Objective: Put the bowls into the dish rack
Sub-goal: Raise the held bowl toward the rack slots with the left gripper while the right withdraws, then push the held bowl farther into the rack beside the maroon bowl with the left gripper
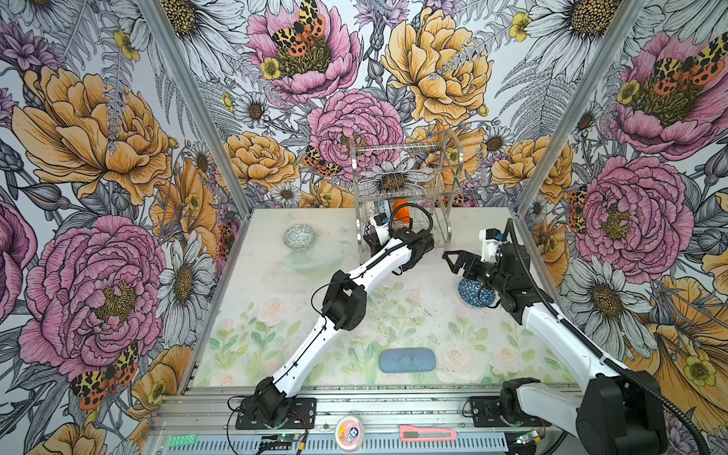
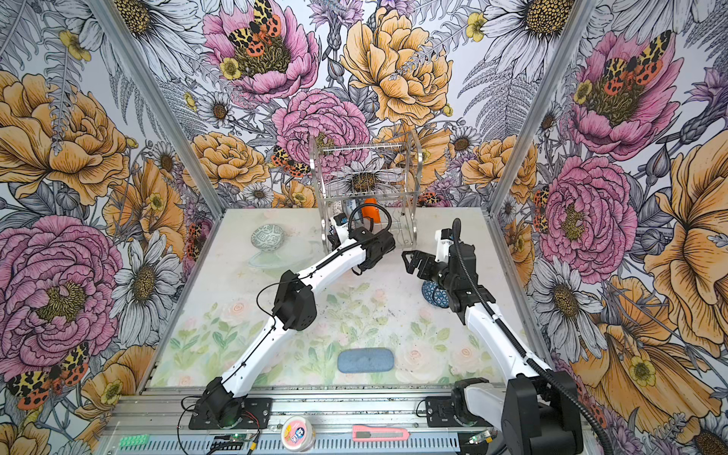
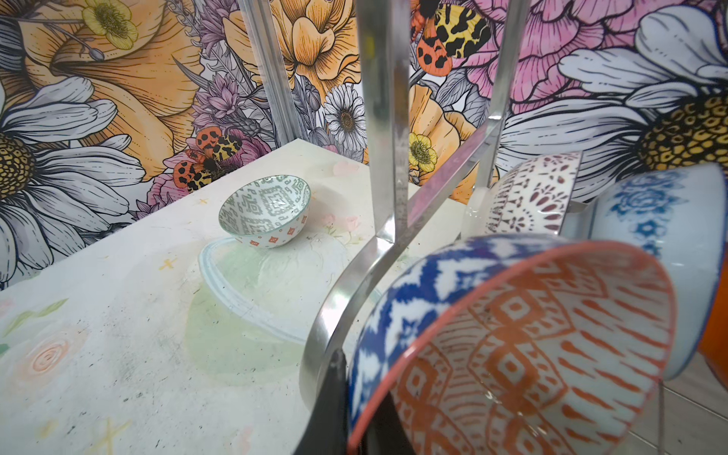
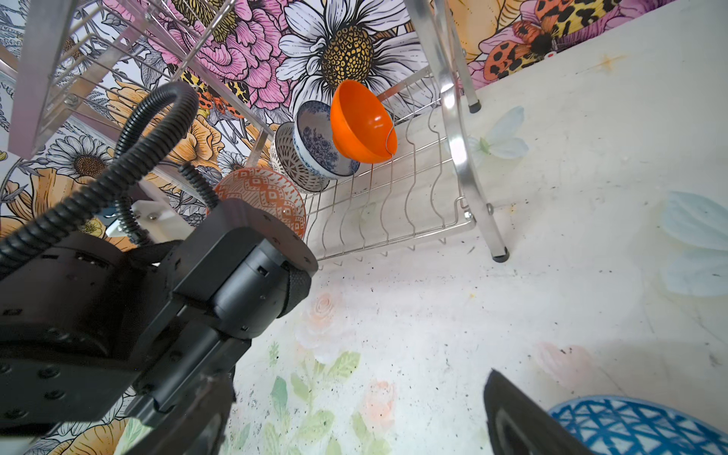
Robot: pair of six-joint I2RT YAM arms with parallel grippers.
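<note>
Within left end effector point(image 3: 356, 417) — geometric bowl point(image 3: 512, 354)

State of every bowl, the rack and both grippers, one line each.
dish rack: upright.
orange-white geometric bowl: tilted at its lower tier, gripped.
left gripper: shut on it.
orange bowl: racked on edge.
blue floral bowl: racked on edge.
lattice bowl: racked on edge.
grey-green bowl: upright on the table.
triangle-patterned bowl: on the table, ungripped.
right gripper: open.

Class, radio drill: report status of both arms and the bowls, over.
Left fingers shut on orange-white geometric bowl at lower tier of dish rack. Right fingers open, near dark-blue triangle bowl. Grey-green bowl on table. Rack's side frame crowds held bowl.
</note>
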